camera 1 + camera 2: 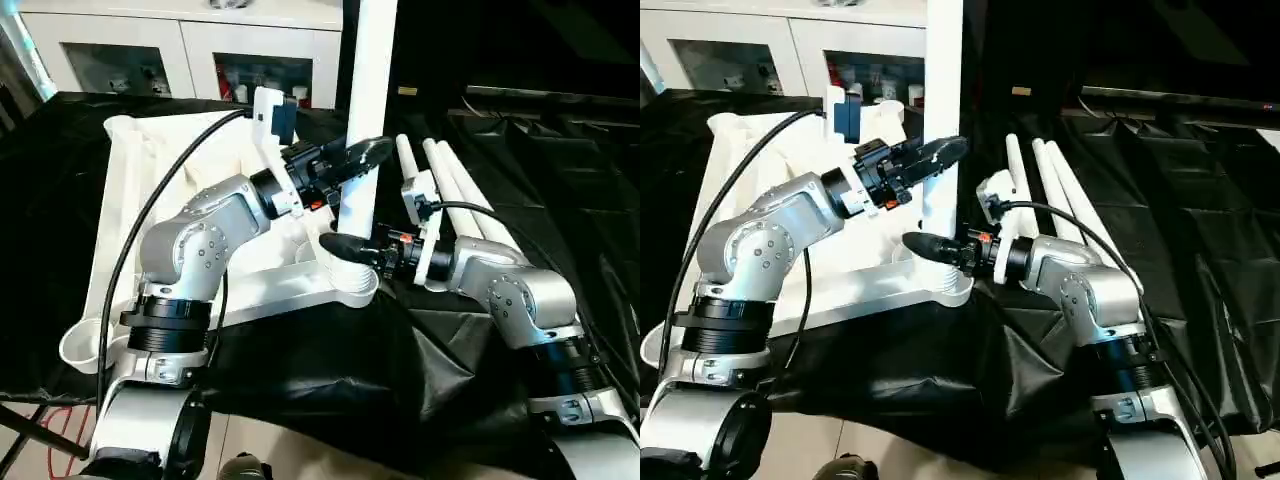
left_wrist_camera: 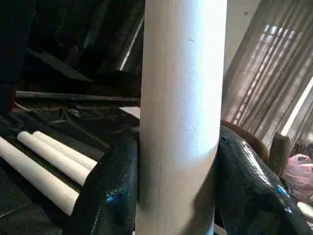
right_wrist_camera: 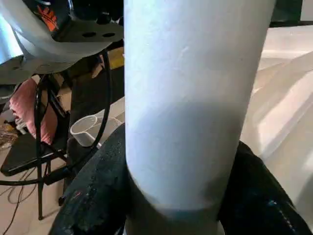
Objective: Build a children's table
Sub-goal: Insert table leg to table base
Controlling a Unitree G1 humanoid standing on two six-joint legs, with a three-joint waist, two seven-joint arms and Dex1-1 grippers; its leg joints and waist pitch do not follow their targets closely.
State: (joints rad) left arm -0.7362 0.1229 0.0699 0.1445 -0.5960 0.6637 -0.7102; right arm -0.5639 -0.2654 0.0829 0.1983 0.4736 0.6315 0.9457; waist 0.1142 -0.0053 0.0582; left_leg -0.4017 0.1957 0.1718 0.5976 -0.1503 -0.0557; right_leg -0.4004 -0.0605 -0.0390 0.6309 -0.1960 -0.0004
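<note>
1. You have one table leg (image 1: 366, 100) held upright just above the near right corner socket (image 1: 352, 283) of the upside-down table top (image 1: 135, 190), which lies on the black-draped desk (image 1: 330, 370).
2. Your left gripper (image 1: 352, 157) sits higher on that leg, a black finger (image 2: 110, 196) on each side of the tube and touching it; the grip looks closed on the leg.
3. Your right gripper (image 1: 345, 245) takes the same leg low down, just above the socket, with its fingers (image 3: 95, 196) half apart and wrapped round the tube.
4. To seat the leg well, I judge you should keep it plumb with the upper gripper and press straight down along its axis; any tilt could jam it in the socket rim.
5. Watch that the top does not slide on the cloth as you push.
6. Three spare legs (image 1: 450, 190) lie side by side on the desk, on the far right, beyond the right gripper.
</note>
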